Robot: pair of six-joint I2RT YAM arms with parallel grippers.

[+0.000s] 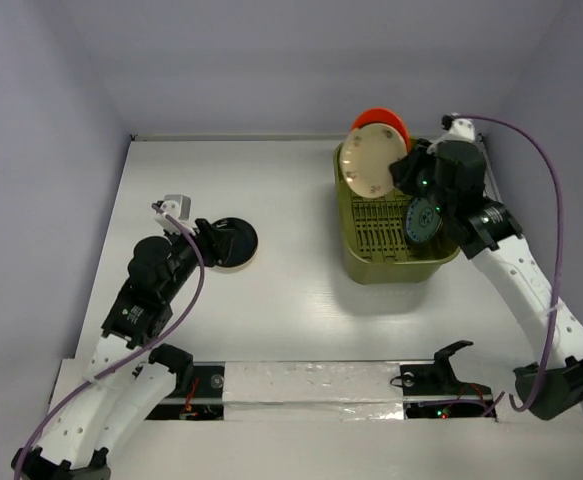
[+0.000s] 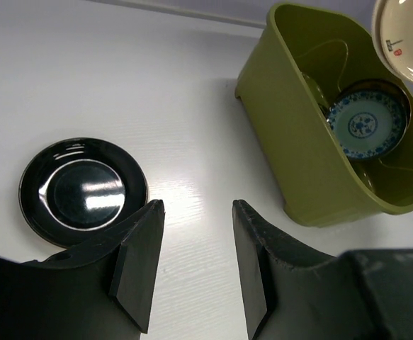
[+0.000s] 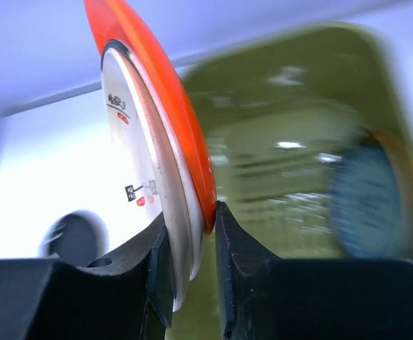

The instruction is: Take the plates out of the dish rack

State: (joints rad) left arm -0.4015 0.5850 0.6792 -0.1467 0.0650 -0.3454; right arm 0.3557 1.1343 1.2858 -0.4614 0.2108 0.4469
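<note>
The olive-green dish rack [image 1: 354, 262] stands at the right; it also shows in the left wrist view [image 2: 291, 142] and, blurred, in the right wrist view [image 3: 291, 106]. My right gripper [image 1: 403, 165] [image 3: 192, 223] is shut on a beige plate [image 1: 374, 162] [image 3: 132, 142] and an orange-red plate [image 1: 388, 117] [image 3: 185, 142] pressed together, held on edge above the rack's far end. A blue-teal patterned plate [image 1: 426, 218] [image 2: 365, 127] leans inside the rack. A black plate [image 1: 233, 240] [image 2: 82, 191] lies on the table, a tan edge showing beneath it. My left gripper [image 1: 211, 238] [image 2: 197, 207] is open and empty beside it.
Pale walls enclose the table on the left, back and right. A taped strip [image 1: 311, 385] runs along the near edge between the arm bases. A purple cable [image 1: 551, 200] loops over the right arm. Bare table [image 1: 291, 200] lies between the black plate and the rack.
</note>
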